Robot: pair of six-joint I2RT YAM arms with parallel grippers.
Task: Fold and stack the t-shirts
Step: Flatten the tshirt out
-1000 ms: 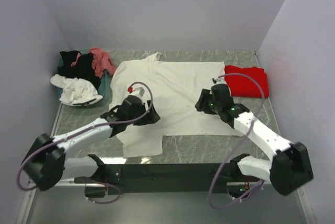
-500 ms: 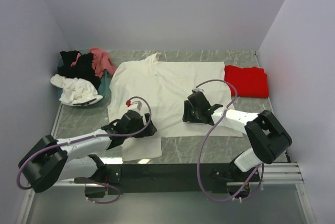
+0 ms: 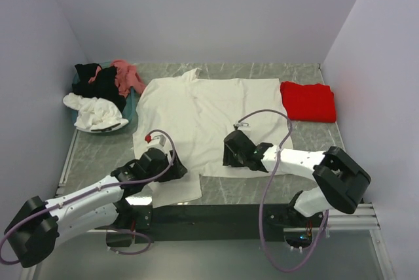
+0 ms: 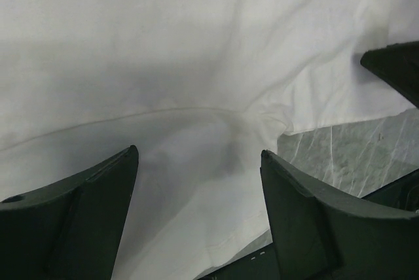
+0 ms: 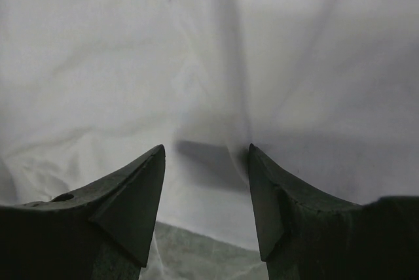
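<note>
Item 1. Cream t-shirt (image 3: 209,116): lying spread flat across the middle of the table (image 3: 314,146). Its collar is pointing toward the far left, and one sleeve is reaching down to the near edge.

Item 2. Red t-shirt (image 3: 308,101): lying folded in a neat rectangle at the far right of the table, just beside the cream shirt's edge.

Item 3. Heap of black shirt (image 3: 91,78), pink shirt (image 3: 126,76) and white shirt (image 3: 95,111): spilling out of a teal bin (image 3: 132,106) at the far left.

Item 4. Left gripper (image 3: 169,165): hovering low where the near sleeve is joining the shirt body. In the wrist view its fingers (image 4: 98,195) are standing wide apart, with only wrinkled cream cloth lying below them and nothing pinched between.

Item 5. Right gripper (image 3: 230,152): hanging low over the cream shirt's near hem, toward the middle. Its fingers (image 5: 141,188) are standing parted, holding nothing, and the hem and a strip of table are showing beneath them.
</note>
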